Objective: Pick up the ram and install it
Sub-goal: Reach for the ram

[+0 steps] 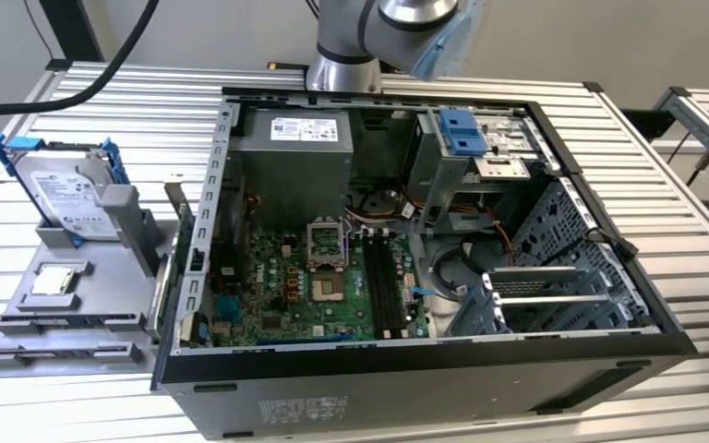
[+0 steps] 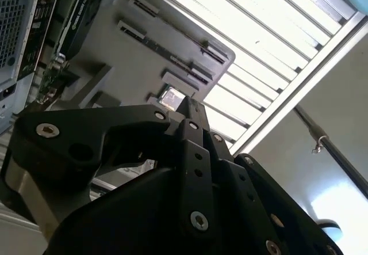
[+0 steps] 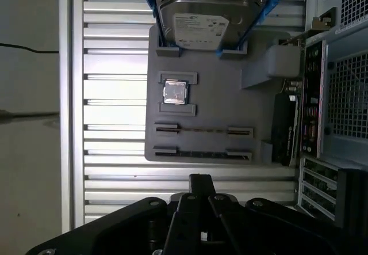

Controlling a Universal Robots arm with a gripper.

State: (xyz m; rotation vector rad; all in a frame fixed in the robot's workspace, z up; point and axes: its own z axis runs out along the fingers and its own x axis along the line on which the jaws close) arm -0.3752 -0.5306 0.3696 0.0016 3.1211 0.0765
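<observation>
**Ram ahead of my claw, lying crosswise**

My claw (image 3: 201,179) is clenched on nothing; in the first wrist view its fingertips meet in one narrow black tip. It hangs over the slats of the table (image 1: 108,92), just off the edge of the grey tray (image 3: 218,96) farthest from the hard drive (image 3: 210,22).

The ram (image 3: 202,130) stands on its edge in the tray, held at both ends. It sits in the row next to the CPU (image 3: 174,92), so it lies between that chip and my claw. One more row, the outer cradle (image 3: 198,153), comes between us and holds a similar dark strip. I cannot tell whether that is a second stick.

The ram's long axis runs parallel to that tray edge, square to the line from my claw towards the CPU. My fingertip points roughly at the stick's middle. My linkages spread along the stick's length, so I judge the jaws close lengthwise rather than across its thin faces.

The computer case (image 1: 650,323) stands open beside the tray.
</observation>
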